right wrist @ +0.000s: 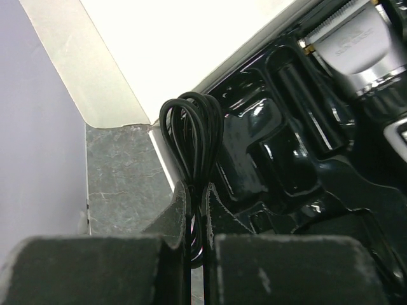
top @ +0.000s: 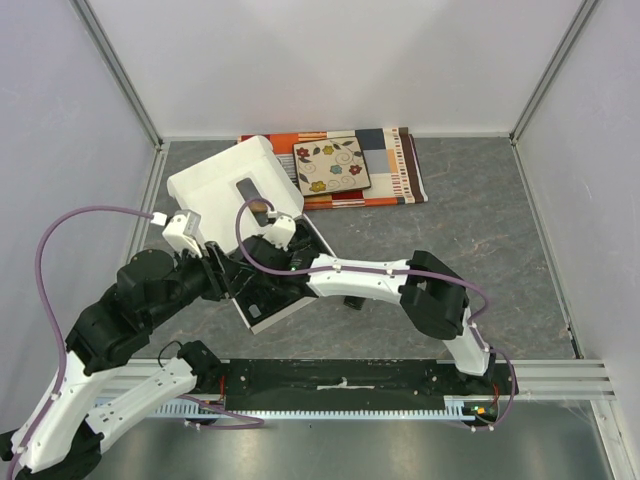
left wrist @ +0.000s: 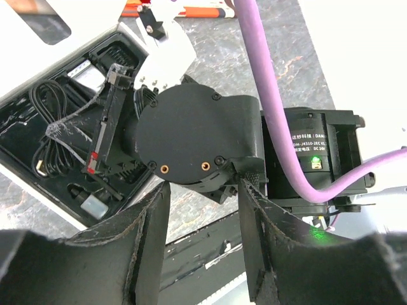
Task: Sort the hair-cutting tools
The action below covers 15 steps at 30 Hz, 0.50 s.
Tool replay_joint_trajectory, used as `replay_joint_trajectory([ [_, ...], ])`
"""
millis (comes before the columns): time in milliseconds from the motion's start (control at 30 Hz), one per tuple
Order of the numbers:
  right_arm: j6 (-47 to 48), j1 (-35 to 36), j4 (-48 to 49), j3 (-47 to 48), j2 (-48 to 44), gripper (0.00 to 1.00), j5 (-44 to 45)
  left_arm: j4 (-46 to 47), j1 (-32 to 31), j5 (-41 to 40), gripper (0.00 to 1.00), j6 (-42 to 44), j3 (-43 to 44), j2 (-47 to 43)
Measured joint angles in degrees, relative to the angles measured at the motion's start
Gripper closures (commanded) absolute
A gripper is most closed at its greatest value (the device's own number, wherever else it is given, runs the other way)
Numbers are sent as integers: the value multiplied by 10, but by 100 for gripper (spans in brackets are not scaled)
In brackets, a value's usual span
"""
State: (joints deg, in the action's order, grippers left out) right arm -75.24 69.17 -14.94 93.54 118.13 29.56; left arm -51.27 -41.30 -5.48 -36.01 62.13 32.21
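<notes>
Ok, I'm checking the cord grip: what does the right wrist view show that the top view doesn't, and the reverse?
Only the right wrist: the right pincer shut on the coiled cord, and the silver head of the hair clipper. Only the top: the flowered tile on striped mats. Both: the lid of the white box and its black tray.

Bright even light; wrist cams blurry up close.
</notes>
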Motion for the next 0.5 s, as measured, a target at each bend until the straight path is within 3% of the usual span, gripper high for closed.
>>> replay_joint_trajectory([
  [500, -44, 8, 12, 42, 60, 98, 22, -27, 2, 11, 48, -2, 2, -7],
])
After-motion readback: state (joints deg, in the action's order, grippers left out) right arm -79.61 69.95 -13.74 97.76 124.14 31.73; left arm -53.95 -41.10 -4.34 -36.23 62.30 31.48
